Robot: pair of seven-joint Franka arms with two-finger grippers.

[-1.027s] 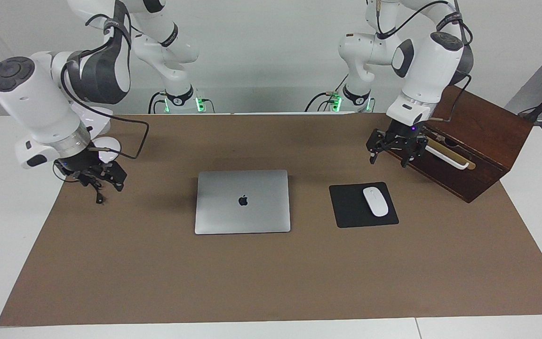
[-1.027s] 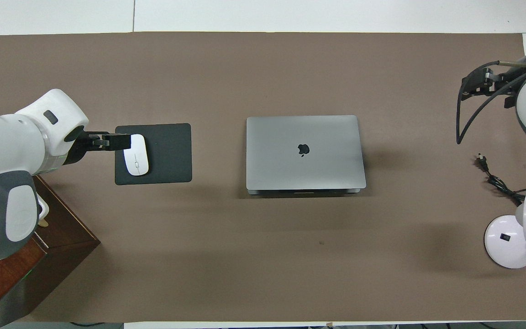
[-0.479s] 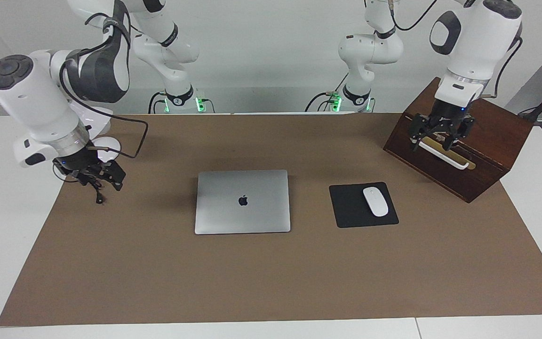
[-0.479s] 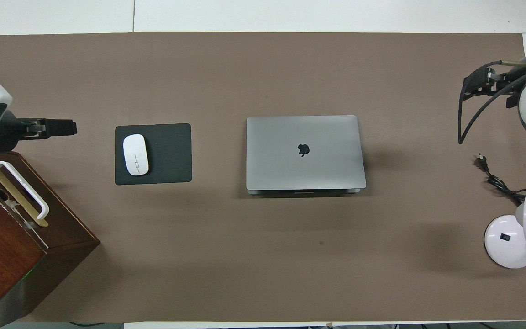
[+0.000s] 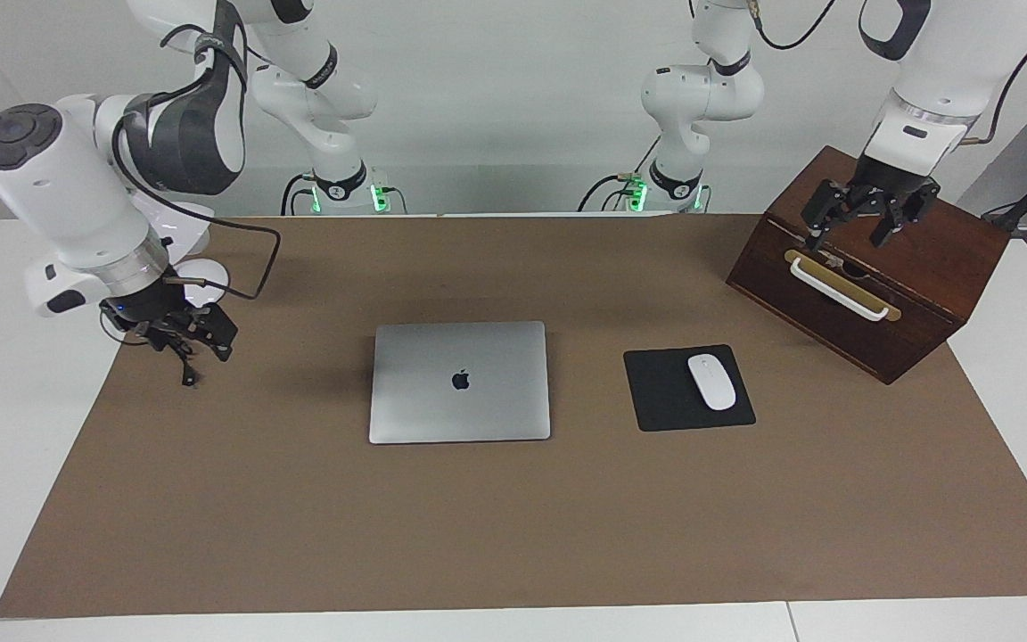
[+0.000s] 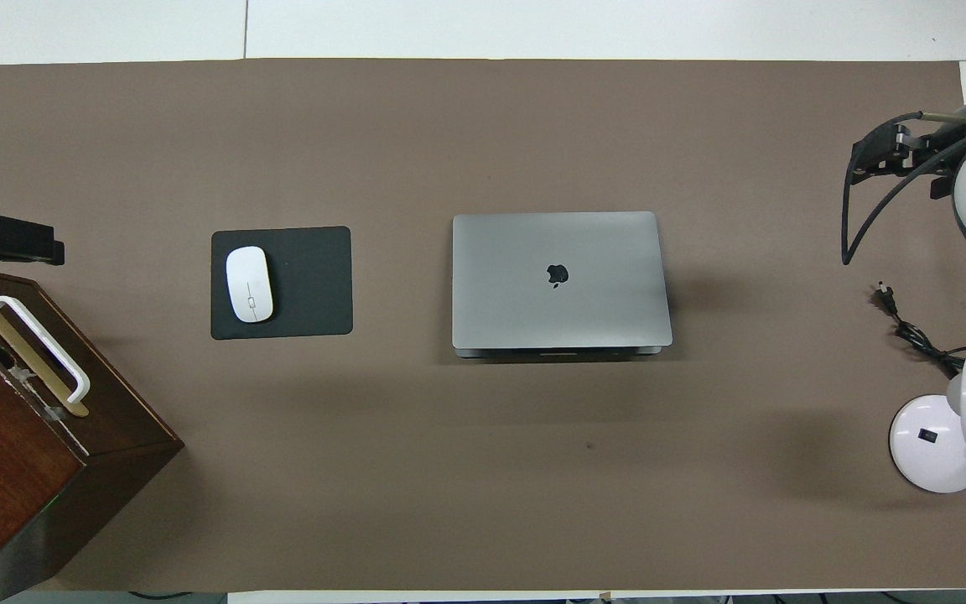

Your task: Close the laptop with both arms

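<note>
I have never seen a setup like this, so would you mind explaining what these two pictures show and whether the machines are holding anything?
These are two white robot arms at a table covered with a brown mat. One picture looks across the table at the robots; the other looks steeply down from above their end.

In the middle lies a laptop, its lid shut flat. Beside it, toward the left arm's end, a white mouse rests on a black pad. At that end stands a wooden box with a white handle. A white lamp stands at the right arm's end.

The left gripper hangs over the box, fingers open, holding nothing. The right gripper hangs over the mat's edge, holding nothing I can see.
</note>
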